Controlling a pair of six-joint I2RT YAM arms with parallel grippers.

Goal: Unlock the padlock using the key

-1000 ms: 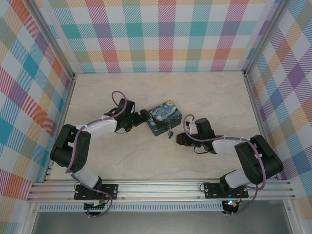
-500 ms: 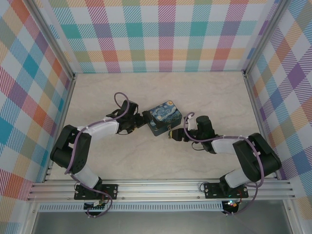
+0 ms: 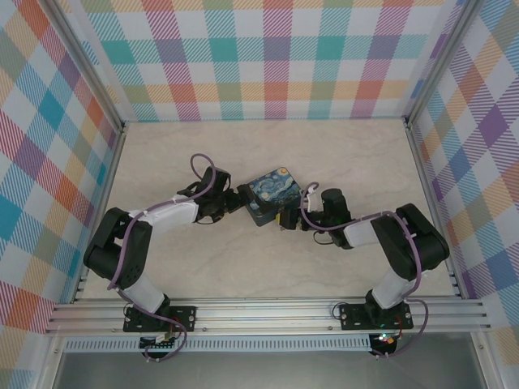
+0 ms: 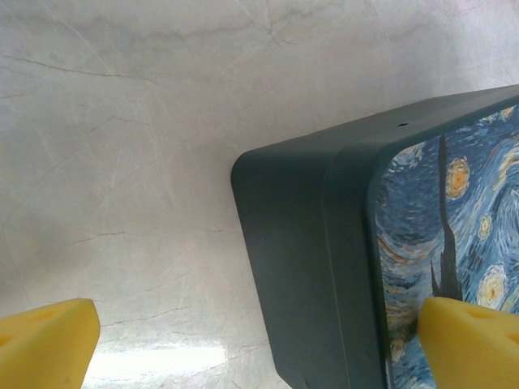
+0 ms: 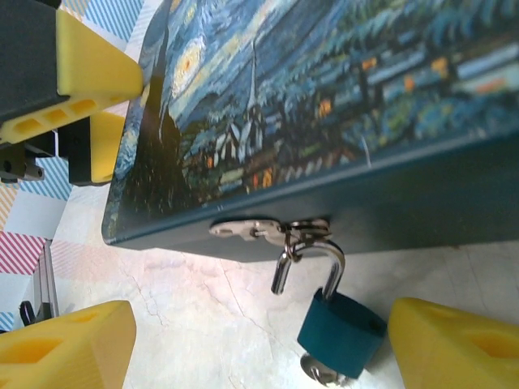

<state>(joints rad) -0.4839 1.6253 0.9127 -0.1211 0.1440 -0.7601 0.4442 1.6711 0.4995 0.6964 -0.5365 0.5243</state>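
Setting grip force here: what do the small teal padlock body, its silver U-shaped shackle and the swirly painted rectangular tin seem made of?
Small teal padlock body: likely painted metal, smooth satin coat. Silver U-shaped shackle: polished bare metal, bright glints. Swirly painted rectangular tin: probably thin sheet metal, printed lid, stepped lid seam.

A pale marbled table (image 3: 203, 267) carries the blue-and-yellow painted tin (image 3: 274, 194), lying flat near its middle.
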